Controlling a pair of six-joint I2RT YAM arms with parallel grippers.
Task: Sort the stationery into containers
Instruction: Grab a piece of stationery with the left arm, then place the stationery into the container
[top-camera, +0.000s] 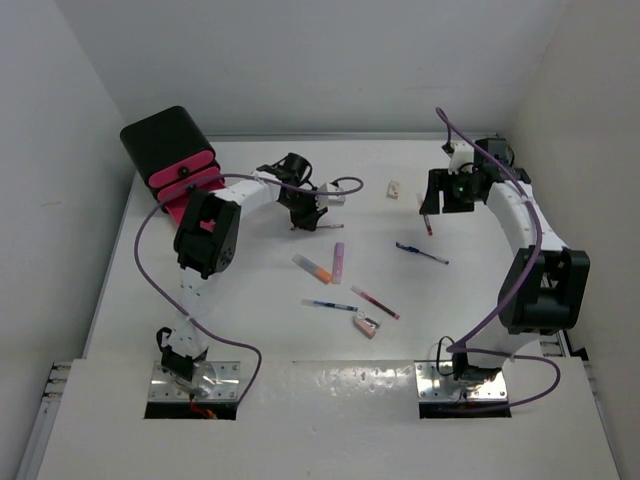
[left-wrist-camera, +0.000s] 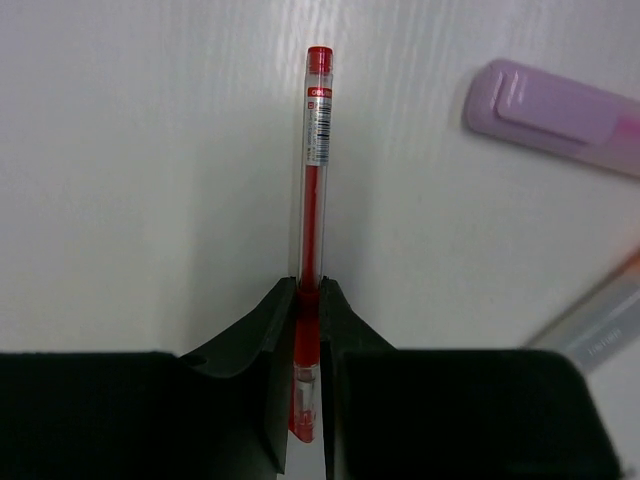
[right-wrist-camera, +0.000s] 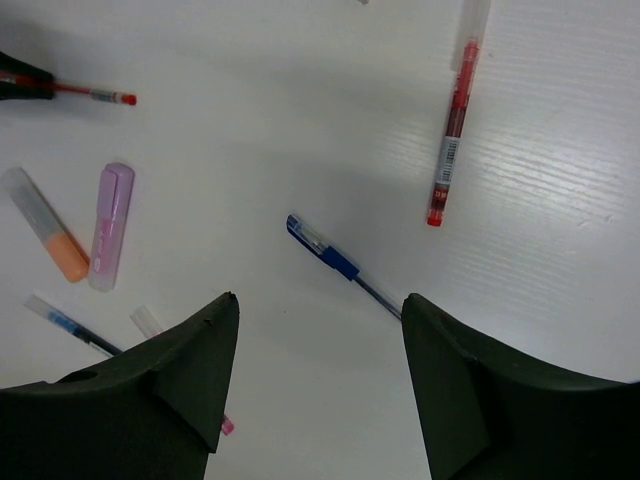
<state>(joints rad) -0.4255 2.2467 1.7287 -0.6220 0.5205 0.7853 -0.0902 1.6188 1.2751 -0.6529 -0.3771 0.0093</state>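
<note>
Top view: left gripper (top-camera: 297, 222) hangs near the table's (top-camera: 480, 300) middle, well to the right of the black cabinet (top-camera: 160, 135). Left wrist: its fingers (left-wrist-camera: 250, 340) pinch a red pen (left-wrist-camera: 313, 150). Right wrist: right gripper (right-wrist-camera: 318, 330) spread wide, empty, over a blue pen (right-wrist-camera: 335, 260).

The left arm (top-camera: 205, 238) and the right arm (top-camera: 520, 215) have white links and black joint blocks. A thin purple cable (top-camera: 139, 255) runs along each one. Each base (top-camera: 180, 360) stands on a shiny metal plate (top-camera: 226, 380). The fingers (right-wrist-camera: 170, 385) are matte black wedges
</note>
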